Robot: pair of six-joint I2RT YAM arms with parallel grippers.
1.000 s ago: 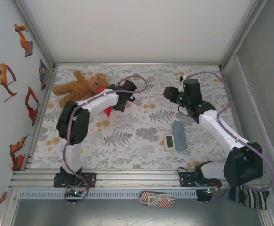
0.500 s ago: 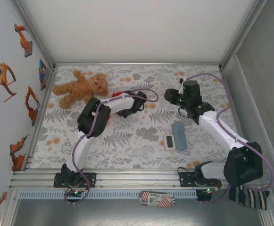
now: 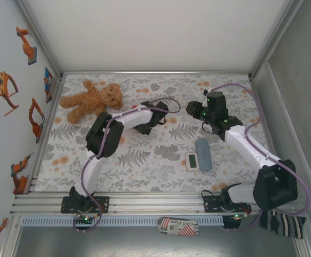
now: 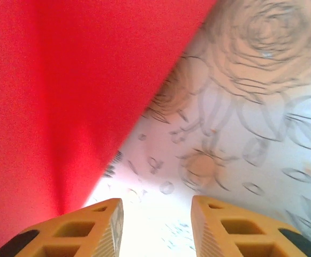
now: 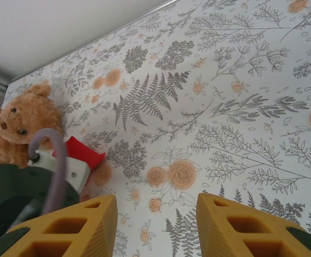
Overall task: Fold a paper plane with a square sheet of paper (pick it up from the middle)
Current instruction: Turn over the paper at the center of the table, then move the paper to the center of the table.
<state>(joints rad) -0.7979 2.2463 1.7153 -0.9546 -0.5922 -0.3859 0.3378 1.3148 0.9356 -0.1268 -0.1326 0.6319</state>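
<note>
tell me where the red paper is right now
In the left wrist view the paper covers the upper left, just ahead of the left gripper; the right wrist view shows it next to the bear.

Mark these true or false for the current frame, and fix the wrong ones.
1. The left gripper is clamped on the red paper. False: its jaws stand apart with tablecloth between them, and the paper is off to one side.
2. The right gripper holds nothing. True.
3. The white timer lies right beside the grey-blue block. True.
4. The teddy bear sits at the near right corner. False: it lies at the far left of the table.
</note>
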